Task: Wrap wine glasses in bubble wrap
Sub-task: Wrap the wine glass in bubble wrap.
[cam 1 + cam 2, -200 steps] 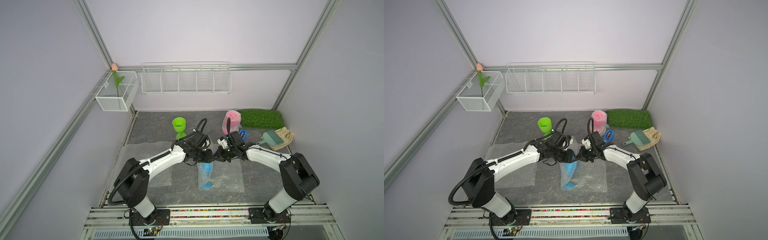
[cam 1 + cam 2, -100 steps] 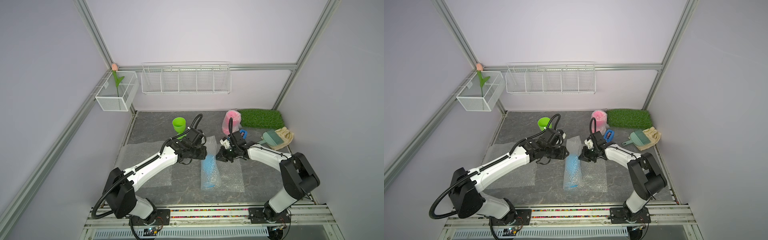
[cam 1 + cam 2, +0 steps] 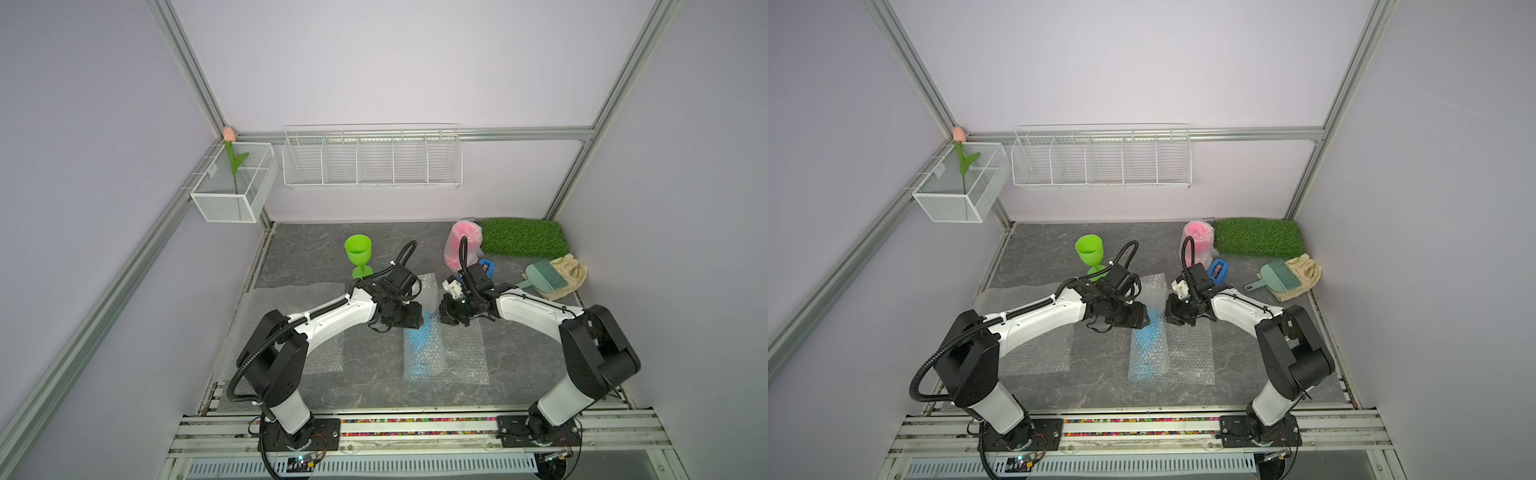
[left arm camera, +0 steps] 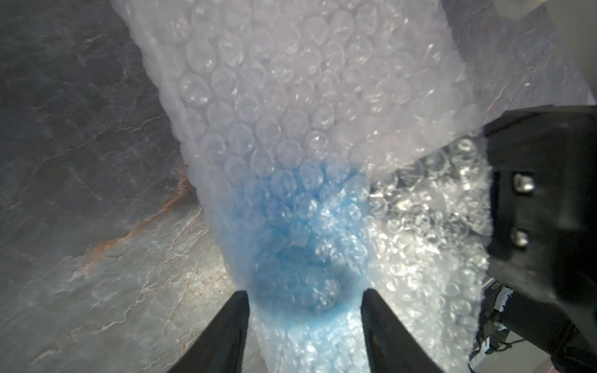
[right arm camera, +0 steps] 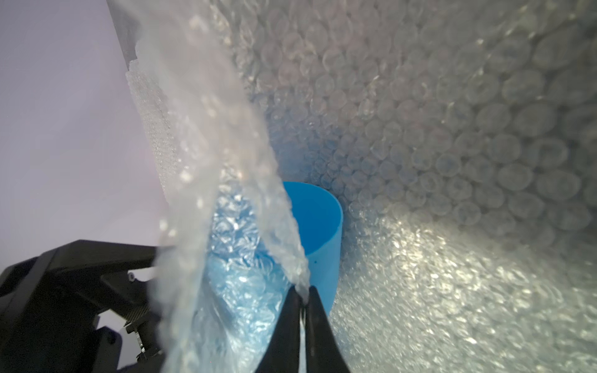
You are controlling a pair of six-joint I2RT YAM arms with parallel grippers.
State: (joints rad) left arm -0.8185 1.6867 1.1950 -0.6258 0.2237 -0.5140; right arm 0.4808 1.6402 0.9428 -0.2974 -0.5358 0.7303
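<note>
The sky blue wine glass (image 3: 420, 337) (image 3: 1148, 337) lies on its side mid-table, rolled in a sheet of bubble wrap (image 3: 461, 357) (image 3: 1187, 357). My left gripper (image 4: 303, 292) is open, its fingers either side of the wrapped blue glass (image 4: 300, 232) at the bowl end. My right gripper (image 5: 302, 289) is shut on a raised edge of the bubble wrap (image 5: 420, 129), beside the glass's bare rim (image 5: 323, 219). In both top views the two grippers (image 3: 420, 319) (image 3: 442, 316) face each other over the roll's far end. The lime green glass (image 3: 358, 249) stands bare. The pink glass (image 3: 457, 245) stands wrapped.
A second bubble wrap sheet (image 3: 286, 299) lies flat under the left arm. At the back right are a grass mat (image 3: 523, 237), a small blue object (image 3: 486, 266), a teal brush (image 3: 544, 276) and a cream cloth (image 3: 571, 272). A wire rack (image 3: 372, 160) and a mesh basket (image 3: 232, 187) hang on the walls.
My left gripper drew away to the left, then came back to the roll's far end with its jaws wider. The right gripper has stayed almost still, pinching the wrap.
</note>
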